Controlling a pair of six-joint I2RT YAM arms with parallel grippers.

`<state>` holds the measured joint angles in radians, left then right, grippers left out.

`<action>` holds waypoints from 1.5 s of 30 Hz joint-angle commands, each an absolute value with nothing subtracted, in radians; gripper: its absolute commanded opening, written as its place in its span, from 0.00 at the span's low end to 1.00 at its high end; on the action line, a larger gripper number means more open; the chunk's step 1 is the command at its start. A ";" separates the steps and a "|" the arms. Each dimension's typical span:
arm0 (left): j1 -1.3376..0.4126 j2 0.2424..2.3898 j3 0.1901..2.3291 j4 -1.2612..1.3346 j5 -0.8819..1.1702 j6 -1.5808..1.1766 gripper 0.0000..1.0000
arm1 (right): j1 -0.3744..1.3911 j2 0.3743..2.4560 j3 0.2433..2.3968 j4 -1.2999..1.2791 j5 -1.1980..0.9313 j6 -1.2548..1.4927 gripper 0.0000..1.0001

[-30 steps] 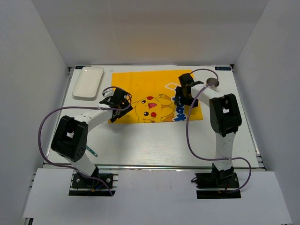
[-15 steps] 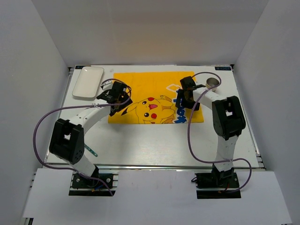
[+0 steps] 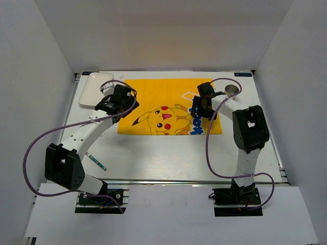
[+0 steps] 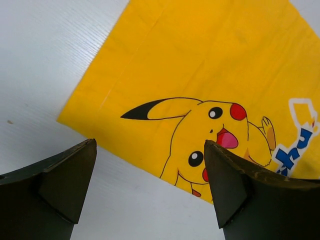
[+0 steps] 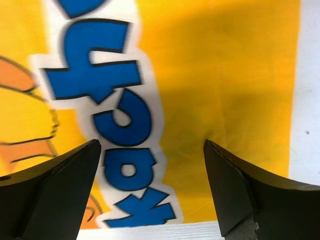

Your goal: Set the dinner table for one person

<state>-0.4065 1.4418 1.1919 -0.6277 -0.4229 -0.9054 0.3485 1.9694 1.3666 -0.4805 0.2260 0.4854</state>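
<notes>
The dinner table (image 3: 168,158) is a large white top. A yellow cartoon-printed mat (image 3: 163,94) lies flat across its back half. My left gripper (image 3: 117,104) hovers open over the mat's left edge, next to a white plate (image 3: 92,89) at the back left. In the left wrist view the open left gripper (image 4: 150,192) frames the mat (image 4: 200,65) and bare table (image 4: 40,65). My right gripper (image 3: 201,108) is open over the mat's right part. In the right wrist view the right gripper (image 5: 150,192) hangs above blue lettering on the mat (image 5: 225,75), holding nothing.
A small metal cup (image 3: 232,90) stands at the back right, just beyond the mat's corner. A thin utensil (image 3: 96,162) lies near the front left, beside the left arm. White walls close in the table on three sides.
The left arm has stretched out toward the back left, carrying its open gripper along the mat's left edge toward the plate. The right gripper has barely shifted.
</notes>
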 commanded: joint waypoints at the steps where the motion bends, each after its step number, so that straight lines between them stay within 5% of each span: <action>1: -0.377 1.413 1.197 -0.683 -0.477 -0.990 0.98 | 0.354 1.867 1.454 -0.462 0.151 0.437 0.89; 6: -0.319 1.364 1.134 -0.608 -0.473 -1.108 0.98 | 0.388 1.657 1.450 -0.393 -0.070 0.319 0.89; 10: -0.235 1.367 1.117 -0.551 -0.459 -1.170 0.98 | 0.407 1.426 1.237 -0.278 -0.364 0.322 0.89; 20: 0.057 1.637 1.181 -0.345 -0.159 -1.216 0.98 | 0.426 0.791 0.760 -0.081 -0.639 0.440 0.89; 33: 0.190 1.928 1.390 -0.334 -0.143 -1.115 0.97 | 0.426 0.683 0.738 -0.219 -0.634 0.382 0.89; 45: 0.229 2.057 1.448 -0.339 -0.163 -1.114 0.85 | 0.428 0.749 0.741 -0.146 -0.638 0.406 0.89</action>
<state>0.2169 2.0365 1.4139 -0.3492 -0.1570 -1.1259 0.4259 0.7391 0.7181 -0.2058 -0.6315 0.4080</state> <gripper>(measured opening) 0.863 0.891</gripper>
